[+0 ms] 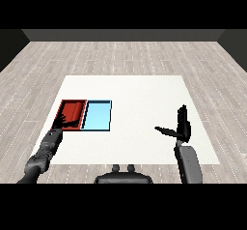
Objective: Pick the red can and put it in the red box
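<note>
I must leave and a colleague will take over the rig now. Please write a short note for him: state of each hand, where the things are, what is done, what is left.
Left hand: over the near edge of the red tray; whether its fingers are open or shut cannot be seen.
Right hand: open, fingers straight, holds nothing, above the table at the right.
Light blue tray: beside the red tray, on its right.
Red can: cannot be made out; possibly in the red tray or hidden by the left hand.
Done or left: unclear; check for the can first.
</note>
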